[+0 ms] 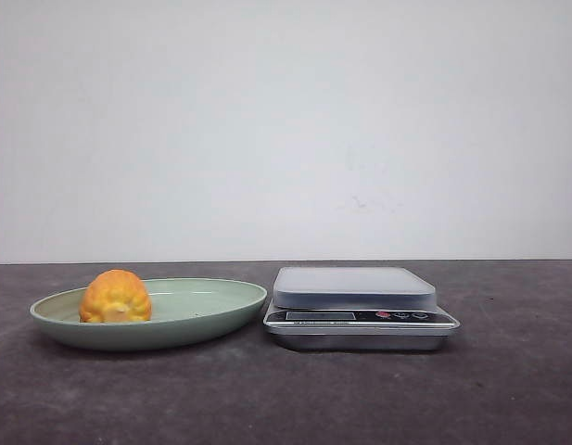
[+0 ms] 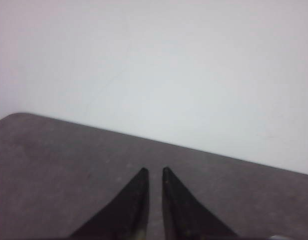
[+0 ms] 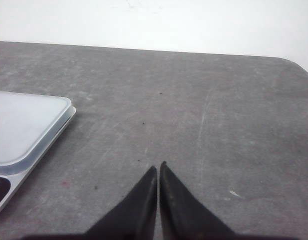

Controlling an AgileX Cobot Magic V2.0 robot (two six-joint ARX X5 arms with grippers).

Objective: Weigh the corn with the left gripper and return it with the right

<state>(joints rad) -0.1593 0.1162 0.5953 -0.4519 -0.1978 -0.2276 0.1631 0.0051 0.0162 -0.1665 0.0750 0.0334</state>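
The corn point(image 1: 115, 297), a stubby orange-yellow cob piece, sits on the left part of the pale green plate point(image 1: 202, 311) in the front view. Neither gripper shows in the front view. My left gripper point(image 2: 154, 171) hangs over bare dark table with its black fingers nearly together, a narrow slit between them, and holds nothing. My right gripper point(image 3: 158, 166) is shut and empty over bare table, to the right of the scale point(image 3: 24, 125). The corn shows in neither wrist view.
A silver kitchen scale point(image 1: 358, 306) with a pale grey weighing platform stands just right of the plate. The dark grey table point(image 1: 286, 399) ends at a white wall behind. The table's far edge shows in both wrist views.
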